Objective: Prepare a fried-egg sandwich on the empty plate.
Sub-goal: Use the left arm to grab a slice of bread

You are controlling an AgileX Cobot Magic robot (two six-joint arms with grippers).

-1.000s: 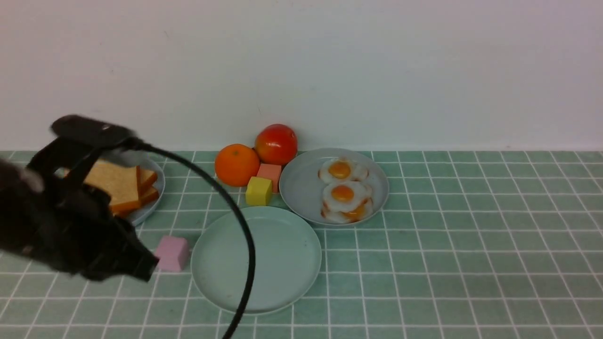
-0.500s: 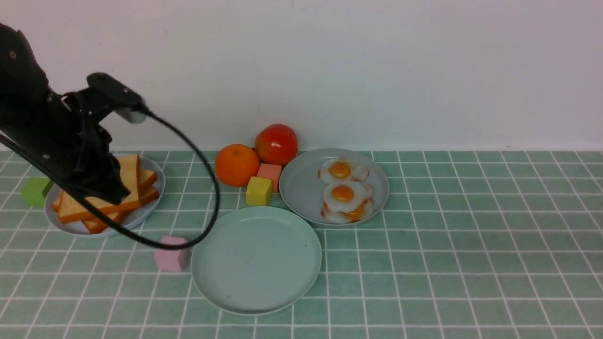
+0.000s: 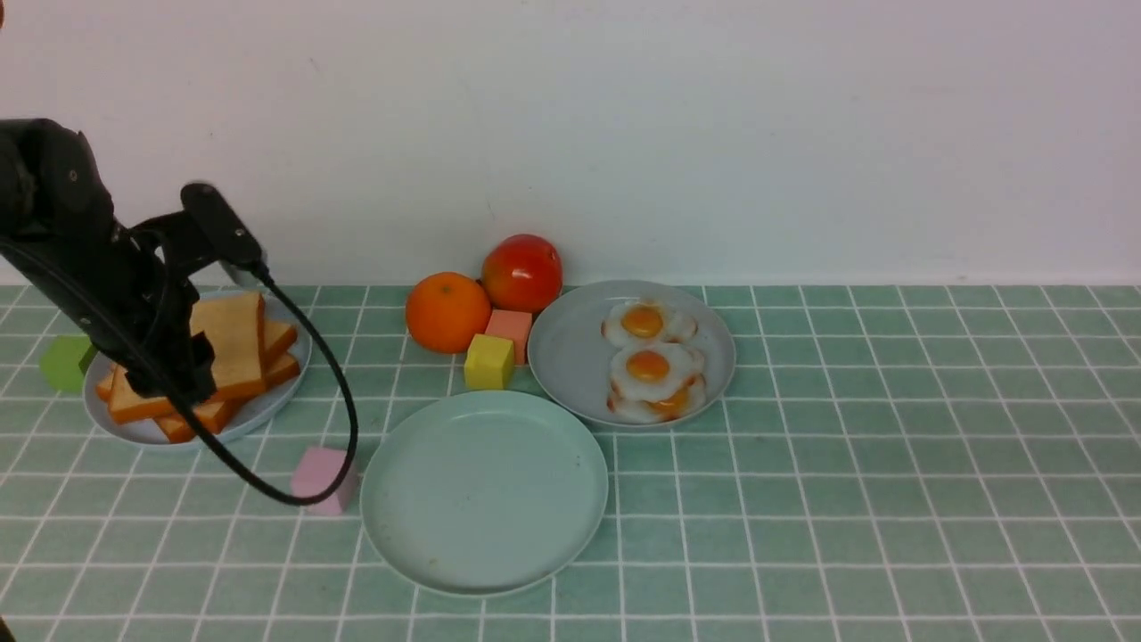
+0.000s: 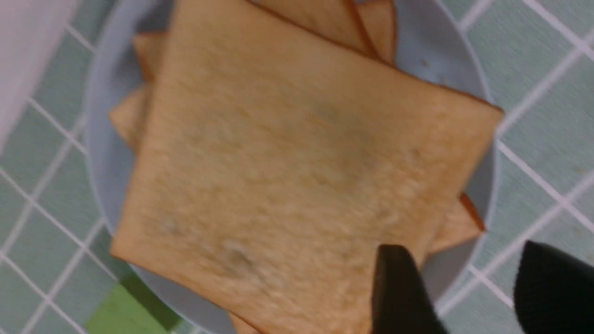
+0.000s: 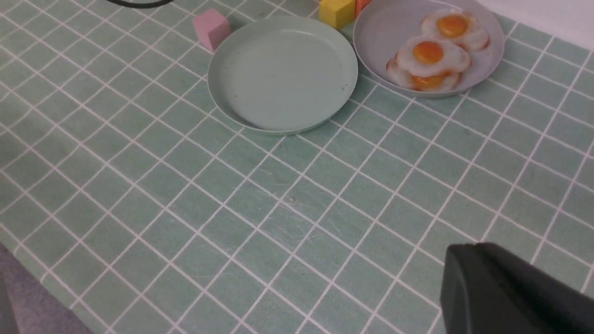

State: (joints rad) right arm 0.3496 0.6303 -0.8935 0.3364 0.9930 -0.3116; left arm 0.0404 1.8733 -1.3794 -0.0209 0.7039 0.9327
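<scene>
The empty plate, pale mint green, lies at the front centre with nothing on it; it also shows in the right wrist view. No fried-egg sandwich shows in any view. Several toast slices are stacked on a grey-blue plate at the left. My left gripper hovers over that stack, open. In its wrist view one finger overlaps the top toast slice's corner and the other is past the plate rim. Fried eggs lie on a second grey-blue plate. My right gripper is shut above bare tiles.
An orange and a tomato stand behind the plates with a yellow cube and a salmon cube. A pink cube sits left of the mint plate, a green cube far left. The left arm's cable loops down.
The left arm has swung from high at the front left down and back over the toast plate, then settled slightly left and lower. Nothing on the table has moved.
</scene>
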